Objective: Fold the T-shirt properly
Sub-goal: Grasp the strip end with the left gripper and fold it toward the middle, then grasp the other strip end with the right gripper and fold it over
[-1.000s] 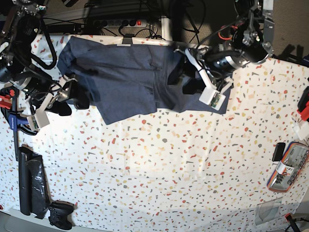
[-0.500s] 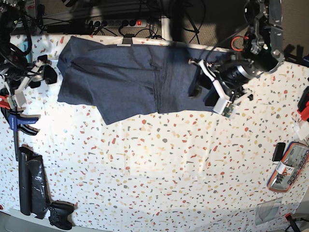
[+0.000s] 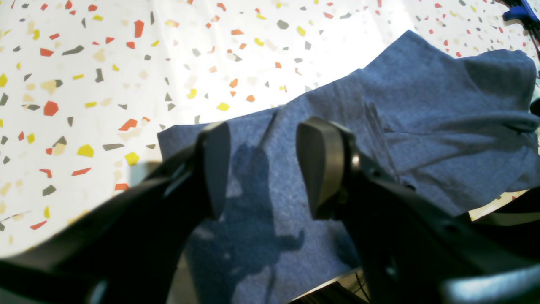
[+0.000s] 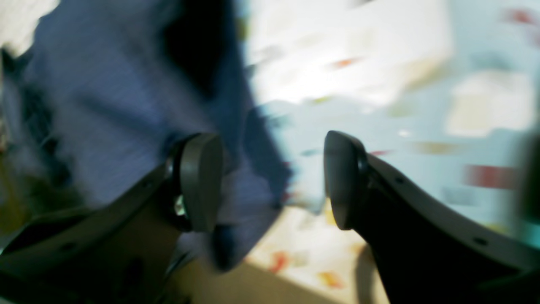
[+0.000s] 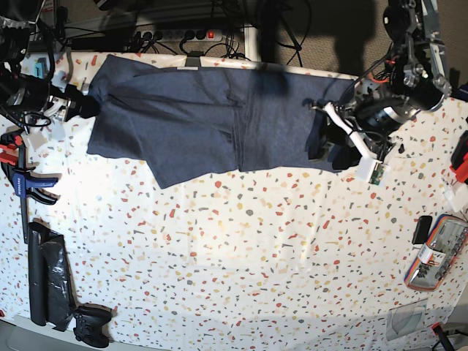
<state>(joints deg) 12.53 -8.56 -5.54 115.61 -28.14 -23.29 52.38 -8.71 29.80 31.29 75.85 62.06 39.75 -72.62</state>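
Both hands have drawn outward off the garment since the earlier frames: the left hand point(image 5: 338, 150), which sat over the cloth's middle-right, now hangs at its end toward the tabletop's right edge, and the right hand point(image 5: 79, 108) has pulled back to the far-left corner. The T-shirt point(image 5: 205, 124) lies spread along the far edge of the tabletop point(image 5: 241, 248), its long axis running left to right, plain side up, with an uneven flap reaching toward the near side at its left-centre. The left hand stands part-open with nothing between its fingers point(image 3: 215, 169), and the cloth's near corner lies right under and ahead of them; the right hand point(image 4: 270, 181) is spread wide and empty, the shirt's edge just beside its left finger. I judge the fold barely begun, the cloth still broad and wrinkled. The coming move likely turns on each hand taking the end nearest it, so the long axis lies between them. The base view alone shows the whole outline and both arms; the left wrist view shows the creases and the corner's exact edge point(image 3: 162, 137); the right wrist view is too smeared to tell whether cloth touches a finger
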